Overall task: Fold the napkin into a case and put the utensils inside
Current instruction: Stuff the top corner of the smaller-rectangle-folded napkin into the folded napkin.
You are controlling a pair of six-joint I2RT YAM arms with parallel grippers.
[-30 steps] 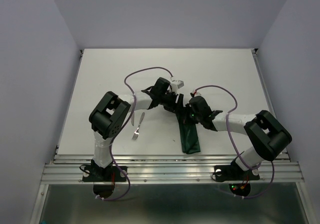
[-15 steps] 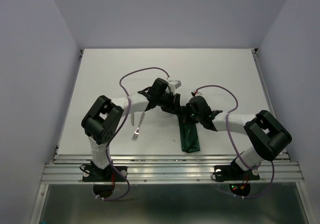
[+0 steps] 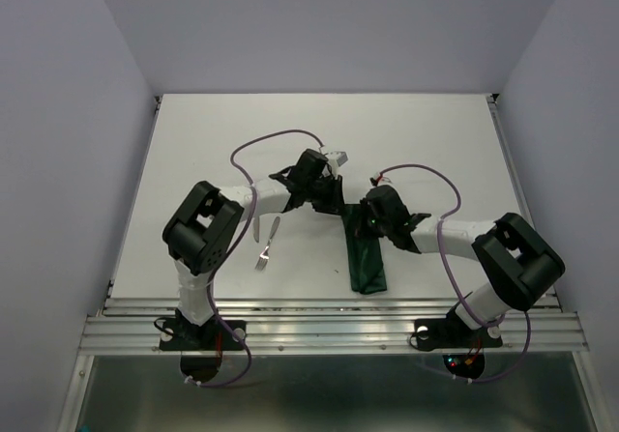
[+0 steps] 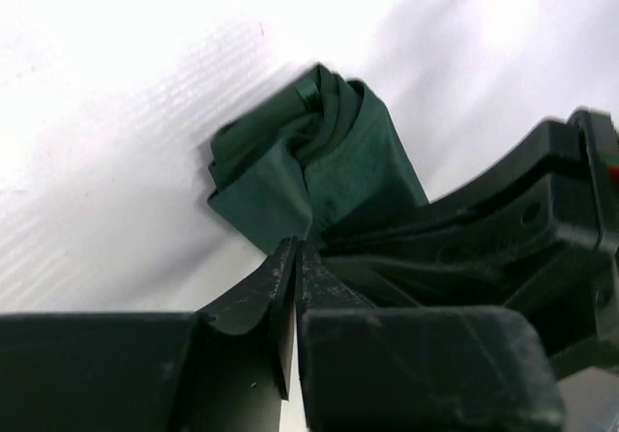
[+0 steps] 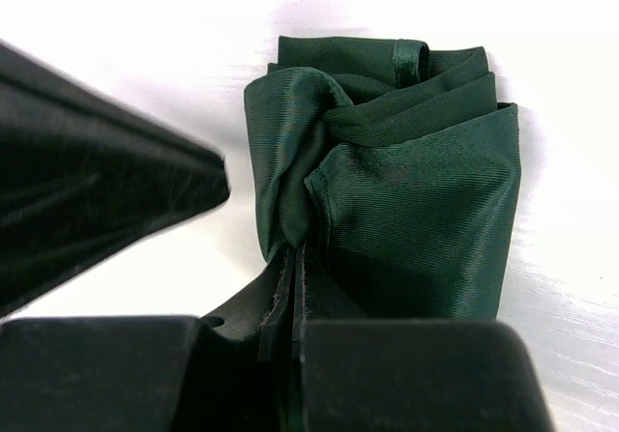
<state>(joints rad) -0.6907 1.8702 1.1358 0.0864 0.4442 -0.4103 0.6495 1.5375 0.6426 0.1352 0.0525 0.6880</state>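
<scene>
The napkin (image 3: 368,263) is a dark green cloth folded into a narrow strip running toward the near edge, with its far end bunched (image 4: 338,171) (image 5: 426,210). My right gripper (image 5: 295,258) (image 3: 360,217) is shut on that far end, and cloth edges show between its jaws. My left gripper (image 4: 295,248) (image 3: 334,198) comes in from the left. Its jaws are pressed almost together, tips at the cloth's far end. The utensils lie left of the napkin: a silver knife (image 3: 275,227) and a fork (image 3: 262,255).
The white table (image 3: 193,152) ends in a metal rail (image 3: 329,306) at the near edge. Both arms cross the middle, their purple cables (image 3: 266,142) looping above. Grey walls (image 3: 58,161) stand on the left, right and far sides.
My left gripper's jaws have closed at the napkin's far end and its elbow has shifted slightly. The right arm, napkin and utensils have stayed put.
</scene>
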